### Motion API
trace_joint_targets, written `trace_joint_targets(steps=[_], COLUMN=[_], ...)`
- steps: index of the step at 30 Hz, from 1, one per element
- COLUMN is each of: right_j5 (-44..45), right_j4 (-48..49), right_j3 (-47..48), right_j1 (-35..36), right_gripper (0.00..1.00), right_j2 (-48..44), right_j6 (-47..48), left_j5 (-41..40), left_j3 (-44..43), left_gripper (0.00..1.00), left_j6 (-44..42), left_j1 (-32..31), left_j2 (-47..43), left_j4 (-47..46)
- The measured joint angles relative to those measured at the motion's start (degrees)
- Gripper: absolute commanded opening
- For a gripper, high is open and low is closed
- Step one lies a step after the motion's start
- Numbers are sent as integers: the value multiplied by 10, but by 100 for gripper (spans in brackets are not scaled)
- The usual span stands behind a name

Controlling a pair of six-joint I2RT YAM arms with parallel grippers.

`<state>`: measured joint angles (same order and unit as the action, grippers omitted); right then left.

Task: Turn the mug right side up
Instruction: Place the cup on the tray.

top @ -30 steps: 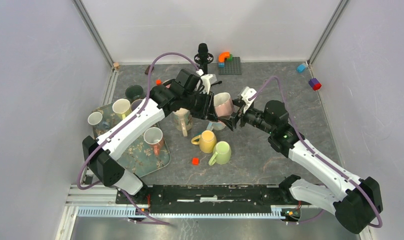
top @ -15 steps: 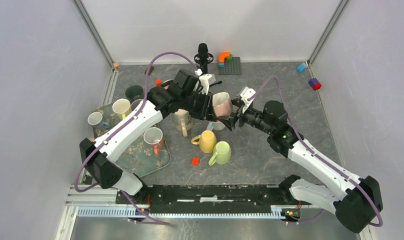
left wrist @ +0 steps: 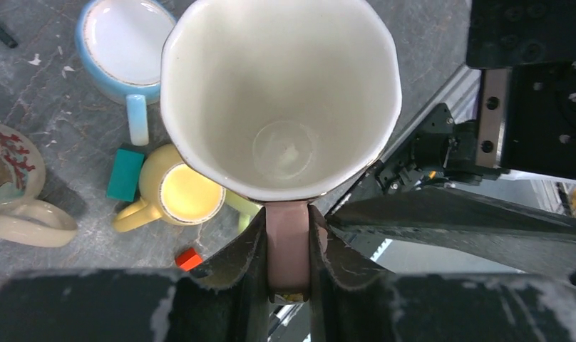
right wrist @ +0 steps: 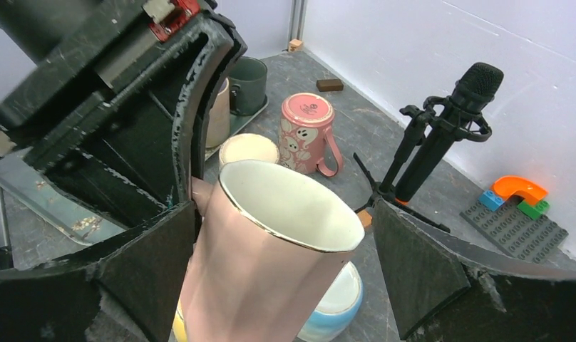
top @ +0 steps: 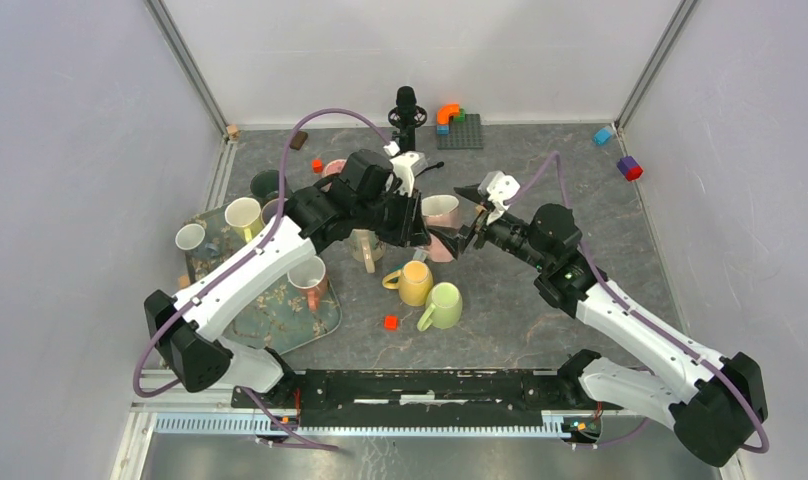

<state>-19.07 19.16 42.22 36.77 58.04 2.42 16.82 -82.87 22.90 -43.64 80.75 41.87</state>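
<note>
Mug [top: 442, 213] hangs in the air, handle pinched by left gripper [left wrist: 289, 246], with right gripper [top: 458, 218] fingers spread on either side. Below is crowded: blue mug [left wrist: 121, 43], yellow mug [top: 415, 283], green mug [top: 443, 305], teal block [left wrist: 125, 173]. Mic stand [top: 407, 110] blocks behind. Bare table [top: 630, 230] far right.

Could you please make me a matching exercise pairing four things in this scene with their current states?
Things:
1 pink mug
2 right gripper
3 yellow mug
4 microphone

States:
A standing beside the green mug
B jaws wide open
C clamped by its handle
D black, on its own stand

Pairs: 1-C, 2-B, 3-A, 4-D
</note>
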Motion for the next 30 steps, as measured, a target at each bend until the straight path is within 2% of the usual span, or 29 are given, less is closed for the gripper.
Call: trace_joint_targets(steps=[6,17,30], right_j5=[-3,22,23], right_j4=[0,-21,-35], right_j3=[0,8,8], right_j1=[10,11,11], right_gripper=[98,98,98], right_j2=[-9,-21,-5], right_j6=[-11,-37,-69], left_j5=[-84,-301,-574], left_j3=[20,44,104], left_gripper=[2,2,2], left_j6=[0,0,9], left_j1=[-2,-1,13], left_j2=[-28,-155,-264], left_j4=[-3,1,62])
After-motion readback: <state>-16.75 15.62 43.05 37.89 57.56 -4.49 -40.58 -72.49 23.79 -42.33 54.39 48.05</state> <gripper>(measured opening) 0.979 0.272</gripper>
